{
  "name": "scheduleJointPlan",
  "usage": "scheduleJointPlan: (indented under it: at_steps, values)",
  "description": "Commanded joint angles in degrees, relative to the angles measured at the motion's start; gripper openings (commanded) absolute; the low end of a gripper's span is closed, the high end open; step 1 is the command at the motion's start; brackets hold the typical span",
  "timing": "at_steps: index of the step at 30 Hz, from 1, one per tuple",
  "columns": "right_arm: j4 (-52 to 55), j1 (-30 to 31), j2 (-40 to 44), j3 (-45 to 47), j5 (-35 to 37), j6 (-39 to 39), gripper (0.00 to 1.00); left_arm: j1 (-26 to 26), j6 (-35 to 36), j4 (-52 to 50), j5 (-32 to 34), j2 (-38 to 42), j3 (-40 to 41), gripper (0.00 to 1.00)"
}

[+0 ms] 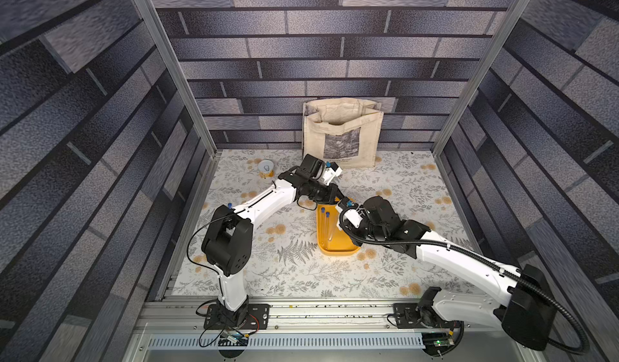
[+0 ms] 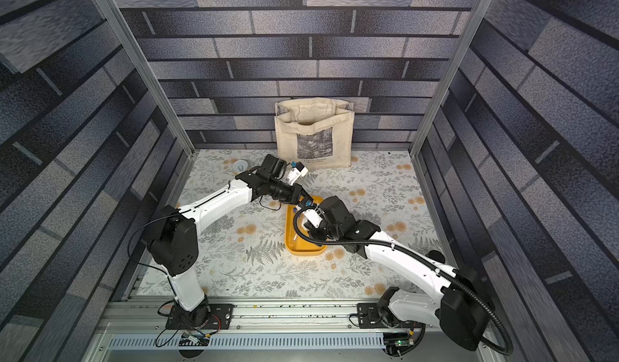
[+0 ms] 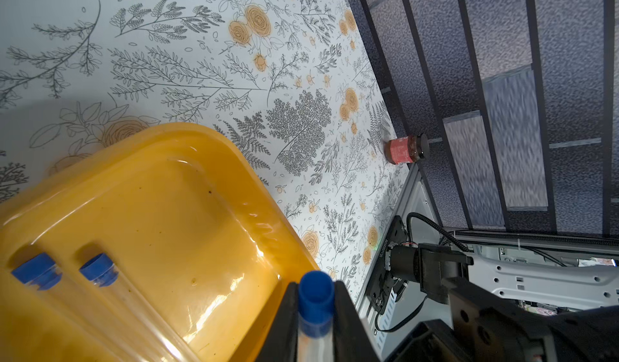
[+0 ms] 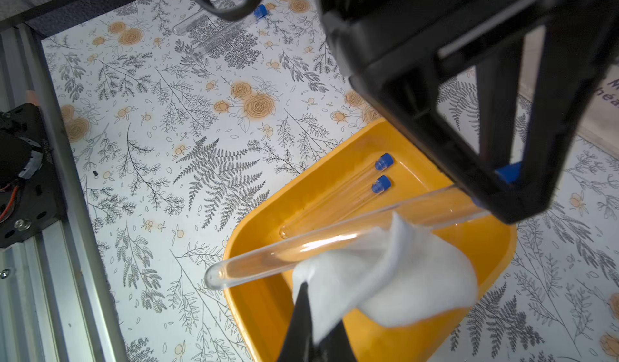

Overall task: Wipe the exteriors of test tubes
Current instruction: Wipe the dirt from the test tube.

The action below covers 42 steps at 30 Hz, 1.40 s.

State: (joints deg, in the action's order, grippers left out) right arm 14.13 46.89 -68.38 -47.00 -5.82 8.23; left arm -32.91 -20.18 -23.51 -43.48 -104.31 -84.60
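Clerk: Floral-print tabletop point(image 1: 294, 276), grey brick-pattern walls point(image 1: 301, 59). Item one, top views. Yellow tray point(image 1: 338, 251) lies under the point where both arms meet; two test tubes point(image 1: 326, 224) rest in it.

Checker: Jaws?

Clerk: Left gripper point(image 1: 336, 194) and right gripper point(image 1: 342, 210) sit close together. Closure unreadable from above.

Checker: Item two, left wrist.

Clerk: Left gripper point(image 3: 315, 313) clamped on held tube point(image 3: 315, 343), just behind its blue cap point(image 3: 315, 293). Tray beyond the fingertips.

Checker: Item three, right wrist.

Clerk: Right gripper point(image 4: 316, 337) pinched narrow on white cloth point(image 4: 412, 283). Held tube point(image 4: 318, 244) runs lengthwise out of the left gripper point(image 4: 502, 193), rounded end free, crossing just beyond the right gripper's tips. Cloth appears to touch it about mid-length.

Checker: Deciding relation?

Clerk: Tube axis lies crosswise to the cloth jaws. By my reading, the stroke must travel along that axis, toward the rounded end or back toward the cap. Right arm is nearer the bare glass. Spare tubes point(image 4: 217, 18) lie on the tabletop, well apart from both tools.
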Motion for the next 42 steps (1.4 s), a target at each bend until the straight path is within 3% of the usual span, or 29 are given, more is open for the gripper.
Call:
scheduleJointPlan:
  at_steps: [1,23,27,42]
  values:
    - [1.43,2.04,0.66,1.32,0.38,-0.09,0.0,0.32,-0.6,-0.13,-0.5,-0.75,-0.58,0.13]
    - [0.37,17.88,0.24,3.32,4.52,-5.16,0.0,1.03,-0.72,0.53,-0.59,-0.66,0.42,0.13]
    - [-0.73,18.23,2.2,4.42,5.03,-4.61,0.0,1.13,-0.73,0.57,-0.75,-0.64,0.46,0.13]
    - [3.91,15.37,-0.88,0.64,20.93,-2.83,0.0,1.0,-0.57,0.21,-0.86,0.25,1.01,0.13]
